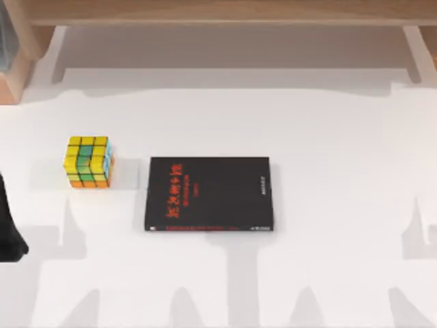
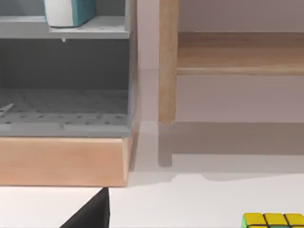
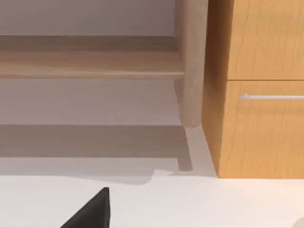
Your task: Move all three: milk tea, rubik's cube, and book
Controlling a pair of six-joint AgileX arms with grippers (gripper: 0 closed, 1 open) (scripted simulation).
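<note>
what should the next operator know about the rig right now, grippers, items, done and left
Left arm: parked at the table's left edge, nothing held that I can see.
Rubik's cube: on the white table, left of the book and apart from it.
Book: flat near the middle, black cover up.
A white and blue container sits on the grey shelf in the left wrist view.
Done: cube and book look untouched.
Left: move cube and book; locate the milk tea.

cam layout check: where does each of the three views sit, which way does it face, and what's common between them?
Top view: above the table, looking down on the rubik's cube and the book; the left arm shows at the left edge.
Left wrist view: low over the table, facing a grey shelf unit and a wooden leg; a dark gripper part shows.
Right wrist view: low, facing a wooden cabinet; a dark gripper part shows.
Shared: the cube appears in the top and left wrist views.
</note>
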